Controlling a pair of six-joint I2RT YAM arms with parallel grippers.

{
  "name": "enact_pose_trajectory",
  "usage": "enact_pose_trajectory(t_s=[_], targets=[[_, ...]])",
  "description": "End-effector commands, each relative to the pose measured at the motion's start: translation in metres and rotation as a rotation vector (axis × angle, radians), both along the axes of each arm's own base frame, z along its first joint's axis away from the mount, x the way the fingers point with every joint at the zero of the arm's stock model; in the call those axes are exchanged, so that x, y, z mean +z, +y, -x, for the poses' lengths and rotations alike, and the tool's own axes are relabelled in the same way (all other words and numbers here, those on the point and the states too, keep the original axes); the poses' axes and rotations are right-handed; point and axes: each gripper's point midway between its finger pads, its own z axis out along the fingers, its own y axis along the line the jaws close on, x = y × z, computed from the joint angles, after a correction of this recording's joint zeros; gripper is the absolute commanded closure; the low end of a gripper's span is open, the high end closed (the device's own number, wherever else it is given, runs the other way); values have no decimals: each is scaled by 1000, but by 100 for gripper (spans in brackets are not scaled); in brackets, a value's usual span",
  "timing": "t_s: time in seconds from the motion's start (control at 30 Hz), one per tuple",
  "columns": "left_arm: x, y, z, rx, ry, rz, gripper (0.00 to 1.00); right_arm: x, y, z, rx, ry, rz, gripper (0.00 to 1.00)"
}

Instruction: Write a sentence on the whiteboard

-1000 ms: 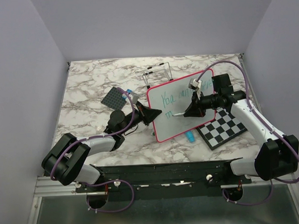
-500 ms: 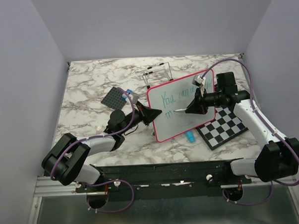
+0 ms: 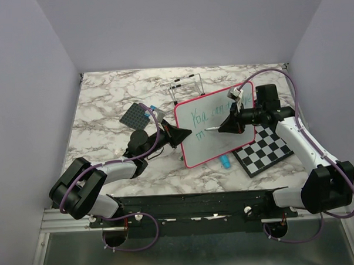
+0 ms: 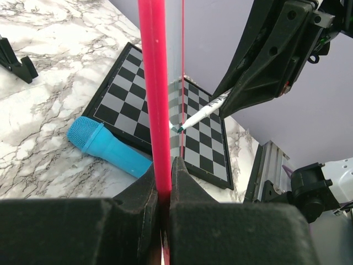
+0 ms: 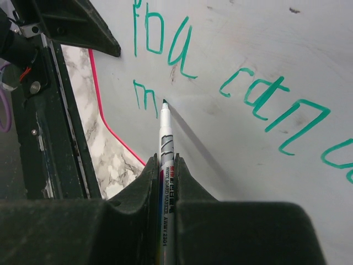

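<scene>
The marbled worktop (image 3: 105,94) carries a checkered board (image 3: 266,151) at lower right, with a blue cylinder (image 3: 225,162) just beside its left edge. A dark gridded square (image 3: 136,116) lies centre left and a wire stand (image 3: 185,85) stands upper centre.

Bright even light, soft shadows, blurred wrist-view foregrounds.

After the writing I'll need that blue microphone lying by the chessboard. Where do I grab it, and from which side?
Take the blue microphone across its smooth barrel, about mid-length, coming straight down. It lies flat on the table, so the top is the open side. The chessboard and the whiteboard edge sit close by, so a sideways approach looks tight.
</scene>
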Motion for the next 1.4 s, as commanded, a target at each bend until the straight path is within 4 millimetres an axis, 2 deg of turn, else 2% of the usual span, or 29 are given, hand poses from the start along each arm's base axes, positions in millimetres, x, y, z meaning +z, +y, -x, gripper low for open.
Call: enact_pose_trajectory(t_s=[0.0,0.27,0.8,1.37], targets=[[-23,-3,4,-31,-9,-100,100,9,-2,-12,-49,-64,-1,99],[-23,-3,4,-31,-10,-102,100,2,-15,-16,-86,-54,20,99],[-22,-4,3,-34,-14,-103,100,-24,-22,7,-22,2,75,99],[-22,-5,3,-34,-10,-102,100,-7,-4,-1,2,18,5,99]])
